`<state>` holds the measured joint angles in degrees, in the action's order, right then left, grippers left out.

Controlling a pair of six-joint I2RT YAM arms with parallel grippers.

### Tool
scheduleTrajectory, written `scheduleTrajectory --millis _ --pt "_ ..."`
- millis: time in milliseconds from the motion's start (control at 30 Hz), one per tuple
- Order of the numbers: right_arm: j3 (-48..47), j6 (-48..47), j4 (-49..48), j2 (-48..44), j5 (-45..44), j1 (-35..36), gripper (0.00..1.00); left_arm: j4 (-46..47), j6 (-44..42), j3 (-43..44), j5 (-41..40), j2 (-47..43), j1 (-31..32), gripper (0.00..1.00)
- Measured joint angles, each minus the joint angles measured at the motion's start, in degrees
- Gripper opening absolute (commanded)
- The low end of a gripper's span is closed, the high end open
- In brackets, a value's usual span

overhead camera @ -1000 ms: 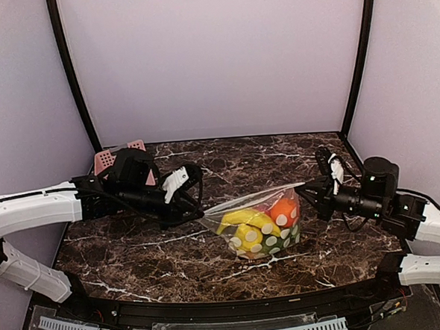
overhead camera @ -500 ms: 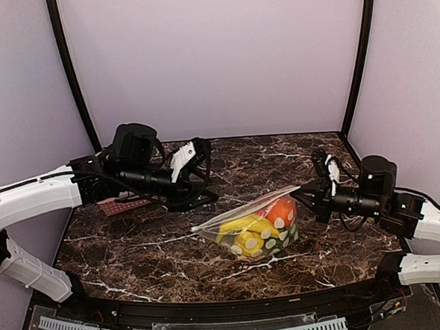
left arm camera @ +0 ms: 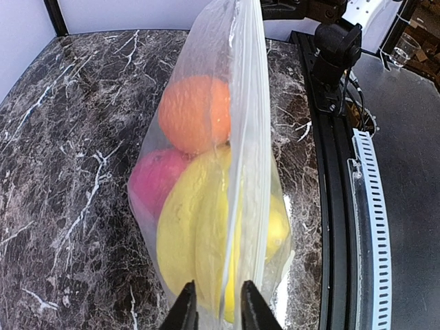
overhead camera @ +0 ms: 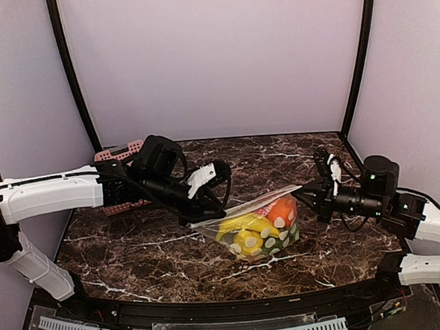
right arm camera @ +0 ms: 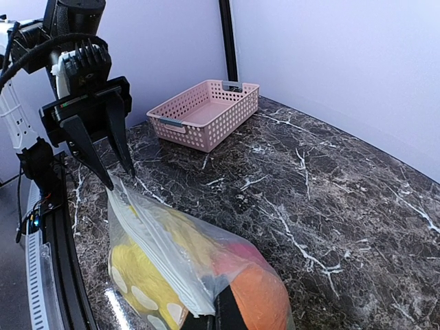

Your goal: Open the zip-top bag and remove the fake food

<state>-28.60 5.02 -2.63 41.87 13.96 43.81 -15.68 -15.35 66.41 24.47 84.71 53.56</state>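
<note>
Clear dotted plastic zip-top bag [overhead camera: 257, 226] is pinched at 3 o'clock by right gripper [overhead camera: 305, 192]. Left gripper [overhead camera: 217, 210], slightly spread, should clamp 1 lip.

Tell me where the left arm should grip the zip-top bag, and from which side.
I'd take the zip strip at the free left end of the zip-top bag, coming in from the left. The right gripper pinches the far end, so the strip stands on edge, taut, and fits the open jaws of the left gripper.
</note>
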Motion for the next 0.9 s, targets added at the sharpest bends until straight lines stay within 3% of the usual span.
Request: scheduleTrajectory --millis 300,567,900 --pt "0.0 -0.04 0.13 -0.87 -0.02 0.0 0.0 -0.96 -0.52 0.13 -2.38 0.85 0.02 0.02" --pt "0.0 -0.07 1.22 -1.75 -0.98 0.0 0.0 -0.83 -0.57 1.55 -5.16 3.08 0.0 0.01" --pt "-2.36 -1.46 3.23 -2.51 -8.41 0.0 0.0 1.42 -0.72 19.96 -10.91 14.23 -1.57 0.01"
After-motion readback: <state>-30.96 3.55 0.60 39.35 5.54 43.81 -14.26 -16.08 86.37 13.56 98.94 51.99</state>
